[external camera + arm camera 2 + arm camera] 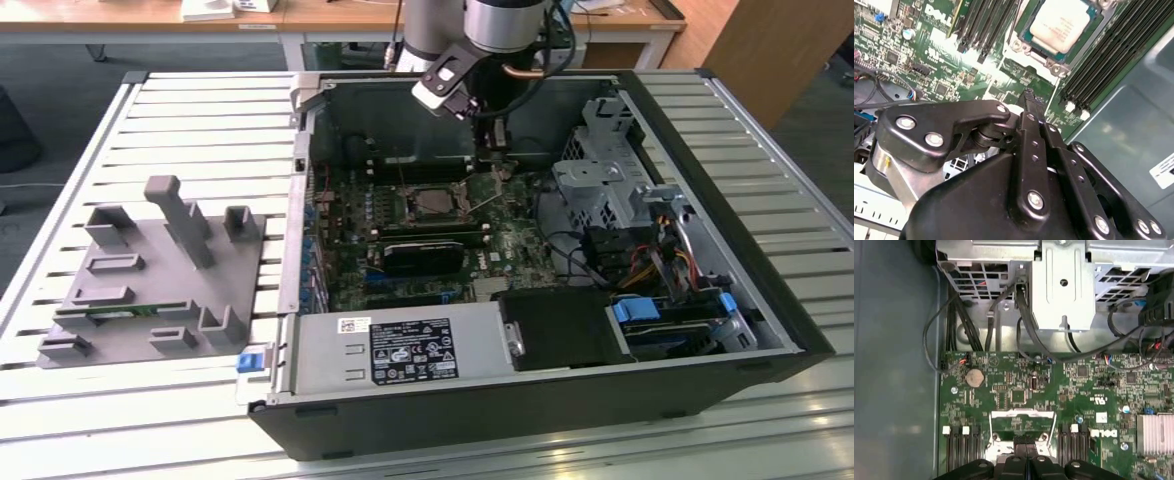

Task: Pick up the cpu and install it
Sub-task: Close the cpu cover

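Second wrist view: one cpu (1060,24) lies in the socket (1054,64) on the motherboard (944,75), near the one hand (1029,97), whose two fingers press together, gripping nothing, inside one open computer case (1134,115).

Shows a deep green motherboard (1019,390) laced with fine pale traces and crossed by rows of black memory slots (986,30). Sets against it a pale silver cpu (1060,25) rimmed in dark teal. Adds a matte black gripper (1029,97) dotted with silver screws. Shows a black computer case (534,420) lined grey-blue and a white slatted table (200,110) striped with dark gaps.
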### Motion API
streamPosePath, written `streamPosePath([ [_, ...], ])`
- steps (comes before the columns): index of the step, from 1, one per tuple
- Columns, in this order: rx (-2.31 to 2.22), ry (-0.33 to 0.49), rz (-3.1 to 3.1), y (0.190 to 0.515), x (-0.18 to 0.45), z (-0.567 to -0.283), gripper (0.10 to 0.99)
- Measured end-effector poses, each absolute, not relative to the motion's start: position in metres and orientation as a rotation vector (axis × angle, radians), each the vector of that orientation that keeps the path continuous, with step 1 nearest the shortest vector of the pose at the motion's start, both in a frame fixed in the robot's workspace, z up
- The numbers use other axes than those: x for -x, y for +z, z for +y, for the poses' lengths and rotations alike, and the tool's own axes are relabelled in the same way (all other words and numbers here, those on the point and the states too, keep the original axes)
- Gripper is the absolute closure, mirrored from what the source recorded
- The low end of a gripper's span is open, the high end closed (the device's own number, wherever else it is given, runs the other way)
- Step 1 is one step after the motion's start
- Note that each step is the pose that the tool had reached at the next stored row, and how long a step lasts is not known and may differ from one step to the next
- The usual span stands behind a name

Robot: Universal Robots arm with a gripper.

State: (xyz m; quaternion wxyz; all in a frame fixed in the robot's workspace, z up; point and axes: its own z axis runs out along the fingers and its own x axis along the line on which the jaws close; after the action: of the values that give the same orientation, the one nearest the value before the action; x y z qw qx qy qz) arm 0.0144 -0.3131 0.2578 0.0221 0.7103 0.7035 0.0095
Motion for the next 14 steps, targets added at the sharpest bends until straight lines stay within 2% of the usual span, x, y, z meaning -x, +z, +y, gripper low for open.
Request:
streamPosePath([
  [14,-2.199,0.026,2.178,0.252,-0.035,-0.31,0.976],
])
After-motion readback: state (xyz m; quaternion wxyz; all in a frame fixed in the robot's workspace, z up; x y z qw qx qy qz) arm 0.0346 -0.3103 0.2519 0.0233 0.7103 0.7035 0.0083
